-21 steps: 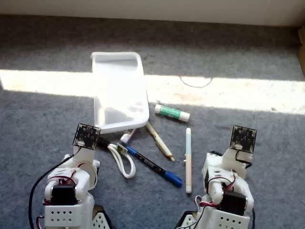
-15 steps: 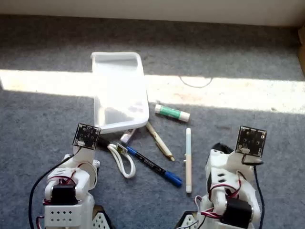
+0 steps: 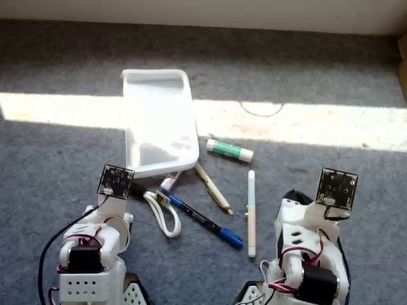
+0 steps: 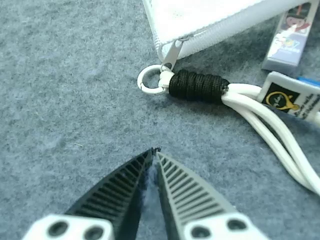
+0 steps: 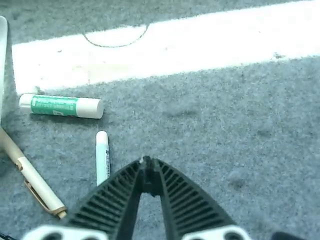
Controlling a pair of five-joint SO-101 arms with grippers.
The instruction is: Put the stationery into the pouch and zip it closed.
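A white translucent pouch (image 3: 158,121) lies flat at centre left, its zip end toward the arms. Its zipper pull (image 4: 172,51) carries a ring (image 4: 149,80), a black-wrapped knot (image 4: 197,86) and a white cord loop (image 3: 163,215). My left gripper (image 4: 154,151) is shut and empty over bare carpet, just short of the ring. Right of the pouch lie a green glue stick (image 3: 229,150), a beige pen (image 3: 213,189), a blue marker (image 3: 205,222) and a white pen (image 3: 251,213). My right gripper (image 5: 146,160) is shut and empty, beside the white pen's (image 5: 102,157) tip.
Everything lies on grey carpet crossed by a bright sunlit band (image 3: 305,124). A small printed box (image 4: 291,41) and a white tag (image 4: 292,98) sit by the cord. A thin thread loop (image 5: 115,40) lies in the sunlit band. A wall base (image 3: 203,13) runs along the far side.
The right arm has risen a little. The left arm and all the stationery have stayed put.
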